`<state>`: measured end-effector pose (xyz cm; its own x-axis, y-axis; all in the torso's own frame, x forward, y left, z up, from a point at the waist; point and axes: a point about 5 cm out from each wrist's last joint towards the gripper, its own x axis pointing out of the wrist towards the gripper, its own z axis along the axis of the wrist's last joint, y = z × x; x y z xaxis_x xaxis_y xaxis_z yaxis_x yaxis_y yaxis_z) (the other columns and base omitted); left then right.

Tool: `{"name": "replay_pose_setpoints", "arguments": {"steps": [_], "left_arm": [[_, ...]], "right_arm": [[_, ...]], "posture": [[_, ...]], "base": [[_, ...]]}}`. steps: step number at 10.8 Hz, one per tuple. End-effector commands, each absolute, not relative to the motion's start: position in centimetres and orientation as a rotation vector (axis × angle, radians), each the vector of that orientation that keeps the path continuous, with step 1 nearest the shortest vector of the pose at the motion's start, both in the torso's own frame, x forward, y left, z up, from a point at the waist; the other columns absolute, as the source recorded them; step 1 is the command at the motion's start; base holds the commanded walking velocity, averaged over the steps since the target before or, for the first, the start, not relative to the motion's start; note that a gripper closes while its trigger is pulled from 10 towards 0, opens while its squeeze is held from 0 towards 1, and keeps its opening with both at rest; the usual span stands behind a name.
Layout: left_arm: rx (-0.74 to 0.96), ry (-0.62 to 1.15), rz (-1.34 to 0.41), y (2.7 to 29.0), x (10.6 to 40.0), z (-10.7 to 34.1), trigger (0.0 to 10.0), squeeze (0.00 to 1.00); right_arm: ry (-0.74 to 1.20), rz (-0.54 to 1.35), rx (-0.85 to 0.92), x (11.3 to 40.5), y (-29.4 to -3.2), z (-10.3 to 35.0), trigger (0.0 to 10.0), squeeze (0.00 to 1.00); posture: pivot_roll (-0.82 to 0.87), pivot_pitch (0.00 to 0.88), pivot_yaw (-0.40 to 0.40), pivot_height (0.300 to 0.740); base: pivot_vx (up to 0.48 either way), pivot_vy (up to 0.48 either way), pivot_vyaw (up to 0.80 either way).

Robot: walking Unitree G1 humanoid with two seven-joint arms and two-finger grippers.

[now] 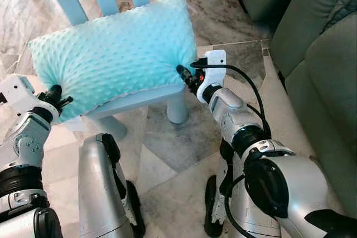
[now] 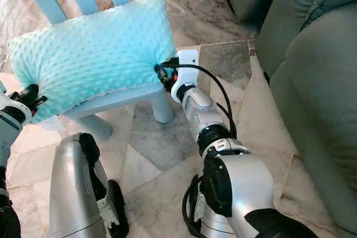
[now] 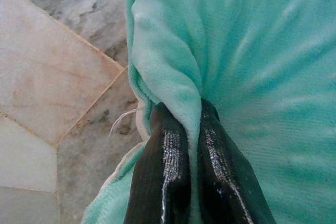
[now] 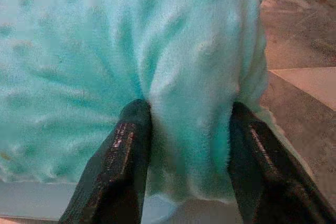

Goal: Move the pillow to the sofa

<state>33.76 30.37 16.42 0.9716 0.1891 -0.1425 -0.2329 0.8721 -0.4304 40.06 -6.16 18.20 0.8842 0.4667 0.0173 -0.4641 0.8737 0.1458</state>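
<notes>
- Pillow (image 1: 114,54) — lies on the light-blue chair's seat, its landmark here.
- Left gripper (image 3: 190,124) — jaws clamped on a thin fold at one end of the pillow.
- Right gripper (image 4: 191,124) — jaws clamped around the opposite end.
- Sofa (image 1: 318,54) stands beyond the pillow's right-gripper end, well apart.

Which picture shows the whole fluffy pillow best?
The left eye view: the whole teal pillow lies on the pale blue chair, with the left gripper and right gripper pinching its two ends. The right eye view shows much the same. The wrist views show close-up fabric bunched between the jaws.
</notes>
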Motion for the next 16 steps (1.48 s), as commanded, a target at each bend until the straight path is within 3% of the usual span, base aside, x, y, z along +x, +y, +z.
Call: {"name": "replay_pose_setpoints", "arguments": {"steps": [1, 7, 11, 16], "left_arm": [[-0.460, 0.146, 0.249, 30.7, 33.0, 14.9, 0.0, 0.00], [-0.457, 0.101, 0.271, 31.0, 33.1, 15.4, 0.0, 0.00], [-0.355, 0.022, 0.283, 30.8, 33.0, 16.3, 0.0, 0.00], [-0.285, -0.103, 0.385, 31.9, 32.5, 17.5, 0.0, 0.00]], "right_arm": [[0.056, 0.486, 0.143, 39.7, -6.0, 17.0, 0.0, 0.00], [0.024, 0.473, 0.139, 40.0, -6.3, 17.8, 0.0, 0.00], [-0.056, 0.486, 0.173, 40.3, -6.3, 19.5, 0.0, 0.00], [-0.140, 0.530, 0.214, 40.4, -7.2, 20.9, 0.0, 0.00]], "posture": [[0.23, 0.438, -0.007, 0.403], [0.23, 0.439, -0.008, 0.403], [0.21, 0.431, -0.012, 0.403], [0.17, 0.354, -0.032, 0.403]], "base": [[0.000, 0.000, 0.00], [0.000, 0.000, 0.00], [0.000, 0.000, 0.00], [0.000, 0.000, 0.00]]}}
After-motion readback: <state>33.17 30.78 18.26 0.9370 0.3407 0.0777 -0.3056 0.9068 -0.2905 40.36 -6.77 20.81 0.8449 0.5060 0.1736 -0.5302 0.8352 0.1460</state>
